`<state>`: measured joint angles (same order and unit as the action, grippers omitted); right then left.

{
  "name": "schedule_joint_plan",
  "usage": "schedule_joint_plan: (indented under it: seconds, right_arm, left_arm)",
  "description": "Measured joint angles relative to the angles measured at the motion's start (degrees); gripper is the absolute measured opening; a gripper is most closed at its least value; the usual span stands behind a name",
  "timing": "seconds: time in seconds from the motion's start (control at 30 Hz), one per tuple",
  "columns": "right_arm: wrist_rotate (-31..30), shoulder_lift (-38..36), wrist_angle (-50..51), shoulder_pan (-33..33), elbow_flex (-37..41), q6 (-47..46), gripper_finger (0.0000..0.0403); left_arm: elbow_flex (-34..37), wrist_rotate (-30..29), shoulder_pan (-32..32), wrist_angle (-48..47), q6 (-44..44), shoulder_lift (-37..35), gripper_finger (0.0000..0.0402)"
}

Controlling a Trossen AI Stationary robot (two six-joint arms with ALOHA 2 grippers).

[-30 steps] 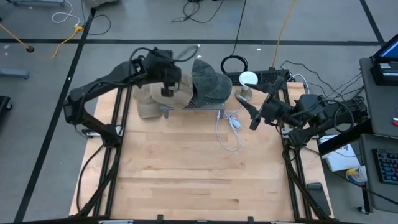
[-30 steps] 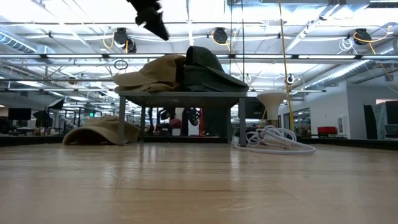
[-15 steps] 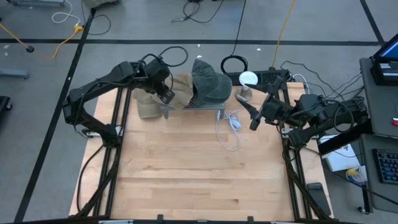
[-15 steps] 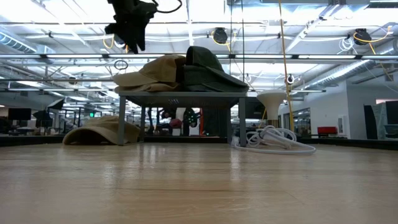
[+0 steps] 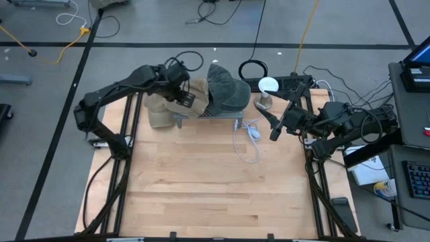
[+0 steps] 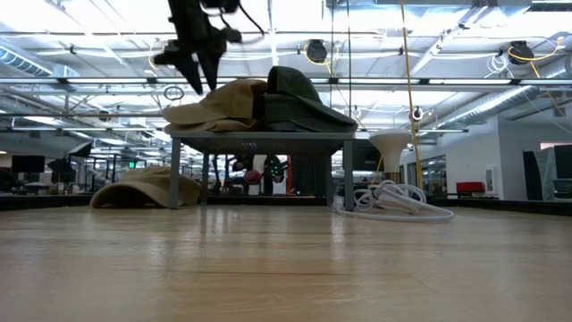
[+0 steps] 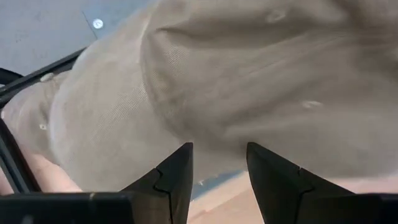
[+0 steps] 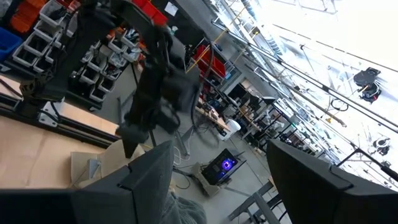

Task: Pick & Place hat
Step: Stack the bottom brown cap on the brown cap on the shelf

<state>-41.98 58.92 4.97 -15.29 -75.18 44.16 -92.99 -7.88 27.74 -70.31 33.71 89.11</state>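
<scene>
A tan hat (image 6: 223, 103) lies on a small metal stand (image 6: 268, 136), beside a dark grey hat (image 6: 299, 94). In the high view the tan hat (image 5: 197, 89) and the grey hat (image 5: 225, 87) lie side by side. A second tan hat (image 5: 158, 115) rests on the table by the stand's left legs. My left gripper (image 6: 200, 88) hangs open just above the tan hat's brim, fingers pointing down. The tan hat (image 7: 249, 81) fills the left wrist view beyond the left gripper (image 7: 219, 165). My right gripper (image 5: 272, 126) waits open near the table's right edge.
A coiled white cable (image 5: 248, 141) lies on the table right of the stand. A white funnel-shaped object (image 5: 268, 86) stands near the far right corner. The wooden tabletop (image 5: 215, 195) stretches bare toward the near edge.
My left gripper has come down from high above the stand to just over the tan hat's brim. On the way it swung a little toward the table's left, came back and turned so that its fingers point down. The hats have stayed put.
</scene>
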Motion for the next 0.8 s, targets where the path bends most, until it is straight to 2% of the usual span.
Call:
schedule_joint_plan:
  seconds: [0.07,0.33,0.5,0.7,0.8]
  right_arm:
    - [0.00,0.00,0.00,0.00,0.00,0.00,0.0251]
    - [0.00,0.00,0.00,-0.02,0.00,0.00,0.0251]
    - [0.02,0.00,0.00,-0.02,0.00,0.00,0.0251]
    - [0.02,0.00,0.00,-0.02,0.00,0.09,0.0251]
    - [0.02,0.00,0.00,-0.02,0.00,0.38,0.0251]
  left_arm:
    - [0.02,-0.52,0.24,0.07,-1.88,2.25,0.0152]
    - [-0.07,-9.18,2.39,0.49,-5.15,6.00,0.0152]
    - [-0.07,-8.50,2.77,0.55,-5.15,5.95,0.0152]
    - [-0.02,-4.50,1.57,1.15,-3.43,5.70,0.0152]
    - [-0.02,-4.80,0.43,2.87,-3.40,5.70,0.0152]
